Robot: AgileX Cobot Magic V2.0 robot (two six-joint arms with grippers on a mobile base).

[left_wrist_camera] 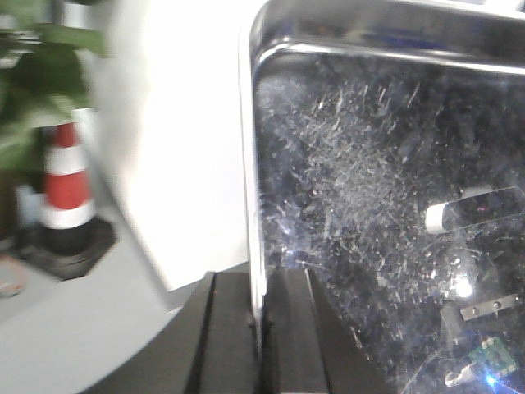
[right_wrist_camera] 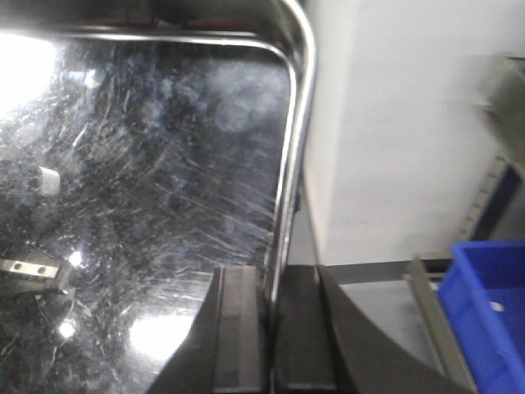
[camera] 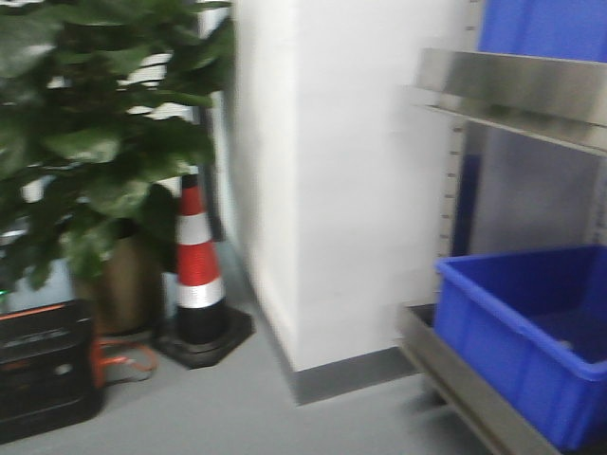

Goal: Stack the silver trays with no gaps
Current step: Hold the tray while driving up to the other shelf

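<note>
The left hand point(left_wrist_camera: 261, 341) was closed narrowly on the left rolled rim of the silver tray point(left_wrist_camera: 377, 197). One dark finger point(left_wrist_camera: 230, 345) sat outside the rim and the other lay inside, against the tray's sloped wall. The right hand point(right_wrist_camera: 273, 341) gripped the opposite rim in the same way, with its fingers point(right_wrist_camera: 238, 336) pressed to either side of the thin steel edge. The tray was carried between the two hands. Its scratched, shiny floor filled most of both wrist views, and one rounded corner showed at the top of each.

The tray was in front of the white pillar point(camera: 313, 171). In the left wrist view its left rim crossed the pillar's face, and in the right wrist view the pillar rose just past its right rim.

A red-and-white traffic cone point(camera: 199, 270) stood on a black base on the grey floor point(camera: 237, 408), left of the pillar and near its foot. A large leafy plant point(camera: 95, 123) in a brownish pot stood further left of the pillar, behind the cone. A black box point(camera: 47, 365) with an orange cable sat lower and further left again.

A steel shelf point(camera: 517, 90) stood right of the pillar and close beside it. A deep blue bin point(camera: 531, 332) rested on the shelf's lower level, and part of a second blue bin point(camera: 541, 28) showed on the level above. All three views were somewhat blurred.
</note>
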